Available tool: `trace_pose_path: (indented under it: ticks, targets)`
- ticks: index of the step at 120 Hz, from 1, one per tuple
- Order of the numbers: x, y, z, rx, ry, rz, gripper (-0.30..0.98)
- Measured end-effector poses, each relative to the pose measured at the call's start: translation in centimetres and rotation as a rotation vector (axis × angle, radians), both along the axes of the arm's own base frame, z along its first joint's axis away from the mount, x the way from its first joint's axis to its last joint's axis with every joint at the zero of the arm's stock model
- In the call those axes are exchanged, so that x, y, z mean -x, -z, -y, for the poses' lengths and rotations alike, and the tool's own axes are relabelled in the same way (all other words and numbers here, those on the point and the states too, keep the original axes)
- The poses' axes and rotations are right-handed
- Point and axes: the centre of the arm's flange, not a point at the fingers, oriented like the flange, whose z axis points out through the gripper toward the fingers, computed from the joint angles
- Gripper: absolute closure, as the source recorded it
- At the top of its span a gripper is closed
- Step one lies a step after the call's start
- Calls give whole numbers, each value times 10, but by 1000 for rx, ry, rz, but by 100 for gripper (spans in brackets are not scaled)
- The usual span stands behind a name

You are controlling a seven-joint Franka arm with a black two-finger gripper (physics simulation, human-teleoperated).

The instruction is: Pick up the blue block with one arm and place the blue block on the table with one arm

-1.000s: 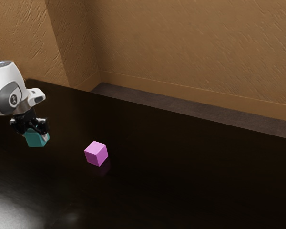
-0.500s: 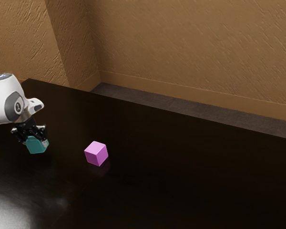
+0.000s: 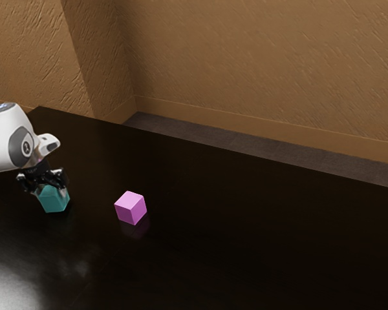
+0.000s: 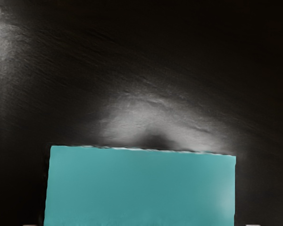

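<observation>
While the gripper (image 3: 49, 186) is poised at the blue block (image 3: 53, 199), its grip cannot be confirmed

Where the dark table (image 3: 246, 232) spreads across the exterior view, the blue block, teal in shade, is seen close to the exterior view's left edge, directly under the gripper. Its upper part is partly covered by the black gripper, and its lower part is left exposed. How far open the gripper is cannot be told, nor can it be told whether the block is gripped or merely straddled. The block is seen low over the tabletop, with a dark patch along its lower edge; whether its underside is touched by the table cannot be settled.

The gripper is carried by the white and grey arm (image 3: 10, 145), which is brought in from the exterior view's left and bent downward at the hand.

Toward the exterior view's right from the blue block, a pink block (image 3: 130, 207) is set on the table, near but clearly apart from it. A faint pink reflection is cast on the glossy surface below. Beyond the table, a strip of dark floor (image 3: 246, 143) is bordered by a brown textured wall (image 3: 258, 64).

In the wrist view, a broad teal face of the blue block is shown close under the hand, and a pale sheen is spread over the dark tabletop beside its straight edge.
</observation>
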Motion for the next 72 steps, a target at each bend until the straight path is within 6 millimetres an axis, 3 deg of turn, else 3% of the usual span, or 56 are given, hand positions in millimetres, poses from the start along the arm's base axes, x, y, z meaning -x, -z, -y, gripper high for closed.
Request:
trace_pose_path:
  ticks: [13,21,33,42,55,66,72]
  targets:
    - [-2,-53,13,-37,30,71,6]
    - [-5,-118,37,-69,77,145,4]
    - [-8,-245,82,-100,168,250,3]
    - [-5,-309,129,-106,261,270,2]
    - [-4,-357,176,-115,362,225,1]
    - [-3,-360,220,-123,457,146,1]
    - [-1,-355,233,-122,485,105,1]
